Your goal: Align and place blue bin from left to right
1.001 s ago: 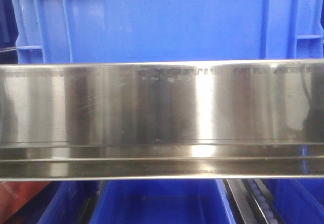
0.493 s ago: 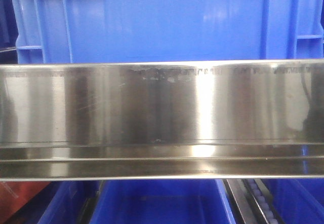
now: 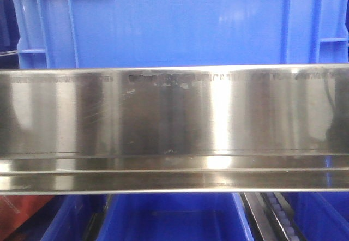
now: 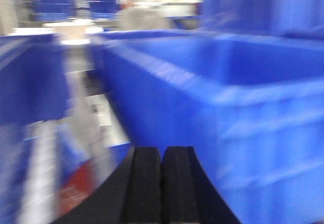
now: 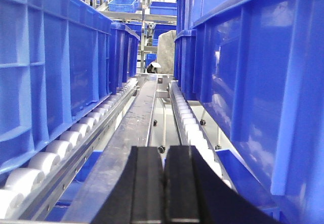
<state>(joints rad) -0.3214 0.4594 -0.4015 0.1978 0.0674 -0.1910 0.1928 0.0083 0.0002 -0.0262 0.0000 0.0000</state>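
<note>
- Two arms on this rig, and both grippers look pressed together with nothing between the pads: the left gripper in a badly blurred wrist view, the right gripper in a sharp one.
- From the front, the blue bin fills the far side of the view behind a wide steel rail, its smooth wall running almost from the left edge to the right, with ribs at both corners.
- More blue bins sit lower down, below the rail.
- On the right wrist view, bins stand in rows on white roller tracks either side of a central metal strip; the right gripper sits low over that strip, apart from both rows.
- The left gripper is near the outer wall of a large open bin, but I cannot tell whether that is the bin in question or whether it touches.
- Handling, as I judge it: stiff moulded plastic, not fragile, bulky rather than heavy if empty; I cannot see inside the far one.
- The flat walls look slick, so closed pads would push it better than pinch it.
- For a hold, I would pick the top rim or a corner rib; on rollers it should slide sideways easily and may overshoot.
</note>
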